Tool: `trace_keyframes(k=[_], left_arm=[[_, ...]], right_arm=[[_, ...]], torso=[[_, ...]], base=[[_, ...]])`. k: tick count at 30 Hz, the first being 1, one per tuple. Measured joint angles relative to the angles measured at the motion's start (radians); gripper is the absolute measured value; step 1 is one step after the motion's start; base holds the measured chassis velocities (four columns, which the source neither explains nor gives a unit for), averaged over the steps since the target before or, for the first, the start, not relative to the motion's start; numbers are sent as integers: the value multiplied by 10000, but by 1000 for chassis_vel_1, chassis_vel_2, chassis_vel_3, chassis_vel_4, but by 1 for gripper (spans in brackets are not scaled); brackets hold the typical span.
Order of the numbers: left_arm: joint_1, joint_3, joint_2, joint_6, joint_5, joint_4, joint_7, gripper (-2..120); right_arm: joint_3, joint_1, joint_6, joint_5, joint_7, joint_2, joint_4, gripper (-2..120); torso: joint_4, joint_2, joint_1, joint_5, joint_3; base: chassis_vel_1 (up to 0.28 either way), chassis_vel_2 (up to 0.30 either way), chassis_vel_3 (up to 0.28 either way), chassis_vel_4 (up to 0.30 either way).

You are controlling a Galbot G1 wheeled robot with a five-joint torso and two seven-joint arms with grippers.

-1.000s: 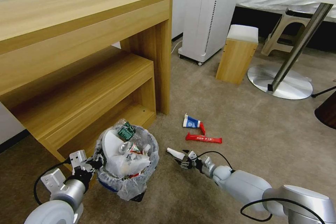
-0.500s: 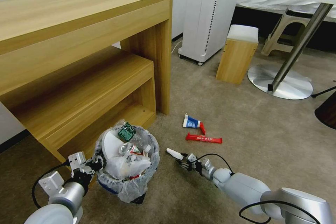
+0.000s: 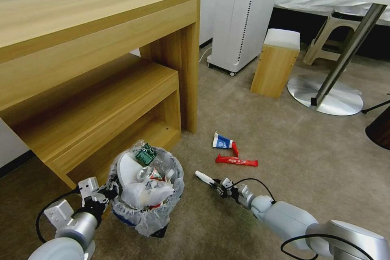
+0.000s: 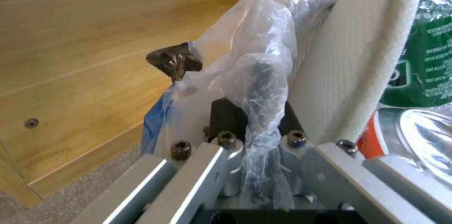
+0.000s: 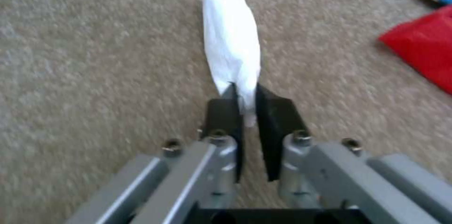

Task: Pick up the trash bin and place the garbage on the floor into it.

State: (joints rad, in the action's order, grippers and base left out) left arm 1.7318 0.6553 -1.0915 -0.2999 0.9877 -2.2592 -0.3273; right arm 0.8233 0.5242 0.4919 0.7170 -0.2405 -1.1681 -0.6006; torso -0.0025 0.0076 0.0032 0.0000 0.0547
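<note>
On the beige carpet (image 3: 284, 142), the left gripper (image 3: 106, 192) clamps the full trash bin (image 3: 147, 189) by its rim while the right gripper (image 5: 245, 106), pinching a white wrapper (image 5: 231, 46), should lift clear before swinging left over the bin.

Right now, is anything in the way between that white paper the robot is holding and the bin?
Nothing visible is. The right gripper is shut on the white wrapper, and just bare floor lies between it and the trash bin, which the left gripper holds by its rim.
</note>
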Motion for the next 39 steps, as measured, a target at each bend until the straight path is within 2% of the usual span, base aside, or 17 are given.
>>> trace_keyframes(k=[1,5,11,14,16,18,20,22,23,25,29,32,34,35,39], left_arm=[[-11,-15,0,4,0,6,0,3],[-60,-52,0,10,0,40,0,3],[-119,-72,2,14,2,81,0,3],[-183,-96,6,14,10,185,-2,3],[-261,-137,29,14,-8,387,-5,3],[-308,-160,52,14,-13,466,-6,3],[-404,-185,128,9,-9,585,-18,3],[-456,-208,179,-18,2,635,-52,3],[-456,-208,179,-18,2,635,-52,3],[-465,-231,243,-59,11,607,-105,3],[-462,-228,270,-79,26,539,-133,3],[-461,-207,300,-130,70,364,-201,3],[-479,-207,300,-147,87,310,-226,3],[-503,-206,300,-159,97,259,-247,3],[-532,-204,298,-206,149,95,-315,3]], right_arm=[[-27,15,13,-19,0,29,0,4],[-103,59,85,-84,-1,101,-16,0],[-158,87,167,-114,-3,250,-134,0],[-240,108,326,-16,-4,581,-529,0],[-369,147,773,348,-27,1148,-1410,0],[-510,169,1110,367,-134,1398,-1830,0],[-871,188,1690,175,-329,1996,-2878,0],[-1089,185,1813,185,-354,2674,-4291,0],[-1089,185,1813,185,-354,2674,-4291,0],[-1237,-130,1866,143,-416,3472,-6388,0],[-1172,-457,1811,190,-419,3809,-7343,0],[-591,-1466,1673,219,-438,4150,-8568,0],[-380,-1878,1672,255,-433,4150,-8802,0],[-105,-2298,1648,321,-424,4125,-8986,0],[930,-3305,1630,588,-497,3854,-9312,0]], torso=[[0,0,0,-1,0],[1,0,0,1,0],[1,0,0,1,0],[0,0,0,2,0],[0,0,0,-1,0],[0,0,0,-2,0],[1,0,0,0,0],[0,0,0,0,0],[0,0,0,0,0],[2,0,1,0,0],[2,0,0,-2,0],[-5,-1,1,6,2],[1,0,0,4,0],[1,0,0,-9,-2],[3,-1,1,1,-1]], base=[[0,0,0,0],[0,0,0,0],[0,0,0,0],[0,0,0,0],[0,0,0,0],[0,0,0,0],[0,0,0,0],[0,0,0,0],[0,0,0,0],[0,0,0,0],[0,0,0,0],[0,0,0,0],[0,0,0,0],[0,0,0,0],[0,0,0,0]])
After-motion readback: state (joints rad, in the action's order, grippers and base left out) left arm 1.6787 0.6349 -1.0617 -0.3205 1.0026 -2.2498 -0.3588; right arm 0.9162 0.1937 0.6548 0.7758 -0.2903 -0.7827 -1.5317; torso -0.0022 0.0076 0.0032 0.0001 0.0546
